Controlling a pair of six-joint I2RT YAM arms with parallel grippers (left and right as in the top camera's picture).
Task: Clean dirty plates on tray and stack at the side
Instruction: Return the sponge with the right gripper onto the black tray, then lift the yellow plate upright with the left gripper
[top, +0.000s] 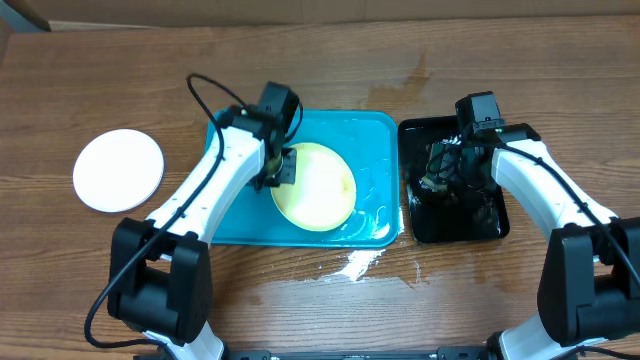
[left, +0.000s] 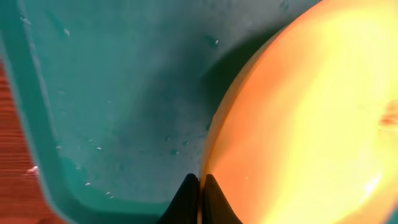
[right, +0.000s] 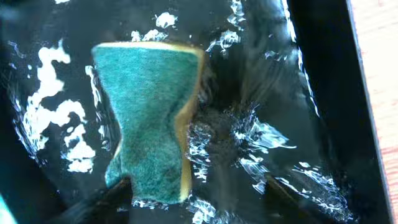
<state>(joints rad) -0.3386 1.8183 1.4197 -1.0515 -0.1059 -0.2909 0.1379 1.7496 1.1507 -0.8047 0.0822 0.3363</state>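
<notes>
A pale yellow-green plate is held up over the turquoise tray. My left gripper is shut on its left rim. In the left wrist view the dark fingertips pinch the plate at its edge, above the tray floor. A white plate rests on the table left of the tray. My right gripper hangs over the black tray. In the right wrist view this gripper is open, and a green and yellow sponge lies loose by its left finger.
The glossy black tray stands right of the turquoise one and holds water and foam. Its right wall borders bare wood. Spilled water lies on the table in front of the turquoise tray.
</notes>
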